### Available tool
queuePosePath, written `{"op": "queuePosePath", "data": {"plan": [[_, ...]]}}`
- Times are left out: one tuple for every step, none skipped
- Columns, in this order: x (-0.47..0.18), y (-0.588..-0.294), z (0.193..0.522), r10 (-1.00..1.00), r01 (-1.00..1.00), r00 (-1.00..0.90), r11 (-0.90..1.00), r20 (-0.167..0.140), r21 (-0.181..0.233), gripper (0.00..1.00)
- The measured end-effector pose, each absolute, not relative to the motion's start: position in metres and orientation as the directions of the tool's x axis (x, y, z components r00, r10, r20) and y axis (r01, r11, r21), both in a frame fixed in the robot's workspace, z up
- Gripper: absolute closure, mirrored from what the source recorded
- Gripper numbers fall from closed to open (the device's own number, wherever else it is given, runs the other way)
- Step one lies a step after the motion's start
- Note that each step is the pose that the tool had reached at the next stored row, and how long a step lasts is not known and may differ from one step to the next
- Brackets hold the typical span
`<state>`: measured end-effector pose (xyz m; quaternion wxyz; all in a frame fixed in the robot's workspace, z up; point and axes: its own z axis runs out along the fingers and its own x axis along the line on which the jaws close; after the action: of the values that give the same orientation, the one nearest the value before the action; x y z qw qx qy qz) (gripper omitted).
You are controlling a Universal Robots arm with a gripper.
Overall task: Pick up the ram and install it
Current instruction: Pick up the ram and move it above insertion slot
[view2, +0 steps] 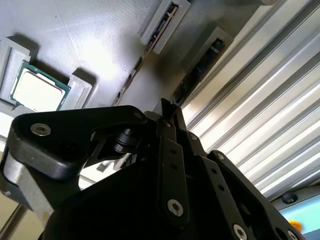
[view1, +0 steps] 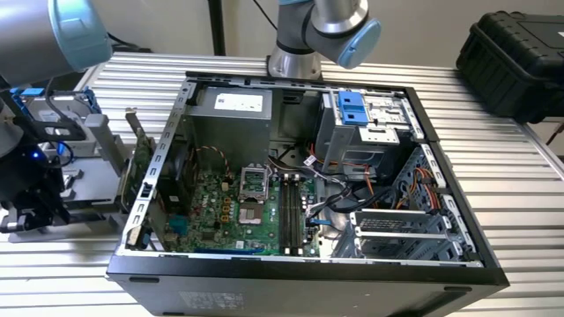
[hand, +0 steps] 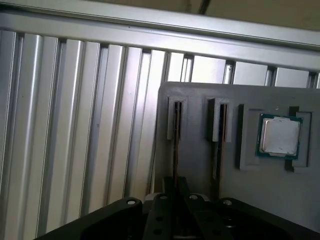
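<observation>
Fingertips [view2: 165, 107] of the gripper [view2: 172, 114] straddle the ram [hand: 175, 145], upright in the tray [hand: 200, 92]; clamped or not, cannot tell. Apparently unlifted; installation outstanding.

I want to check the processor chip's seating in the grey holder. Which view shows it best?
The first wrist view: the processor chip faces the camera nearly flat, its whole green-edged outline visible in the grey holder. The second wrist view shows the chip slanted and brightly lit. In the exterior view I cannot pick it out.
</observation>
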<state>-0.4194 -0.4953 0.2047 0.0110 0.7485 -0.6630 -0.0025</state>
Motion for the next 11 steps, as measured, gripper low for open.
{"op": "queuePosePath", "data": {"plan": [[-0.419, -0.495, 0.207, -0.993, -0.993, 0.120, -0.120, 0.011, 0.020, 1.00], [-0.419, -0.495, 0.209, -0.993, -0.993, 0.120, -0.120, 0.011, 0.020, 1.00], [-0.420, -0.495, 0.211, -0.993, -0.993, 0.120, -0.120, 0.011, 0.020, 1.00], [-0.420, -0.495, 0.213, -0.993, -0.993, 0.120, -0.120, 0.011, 0.020, 1.00], [-0.420, -0.495, 0.216, -0.993, -0.993, 0.120, -0.120, 0.011, 0.020, 1.00], [-0.420, -0.495, 0.218, -0.993, -0.993, 0.120, -0.119, 0.011, 0.020, 1.00], [-0.420, -0.495, 0.220, -0.993, -0.993, 0.119, -0.119, 0.011, 0.020, 1.00], [-0.420, -0.495, 0.222, -0.993, -0.993, 0.119, -0.119, 0.011, 0.020, 1.00], [-0.420, -0.495, 0.225, -0.993, -0.993, 0.119, -0.119, 0.011, 0.020, 1.00], [-0.420, -0.495, 0.227, -0.993, -0.993, 0.118, -0.118, 0.011, 0.020, 1.00], [-0.420, -0.495, 0.229, -0.993, -0.993, 0.117, -0.117, 0.011, 0.020, 1.00]]}}
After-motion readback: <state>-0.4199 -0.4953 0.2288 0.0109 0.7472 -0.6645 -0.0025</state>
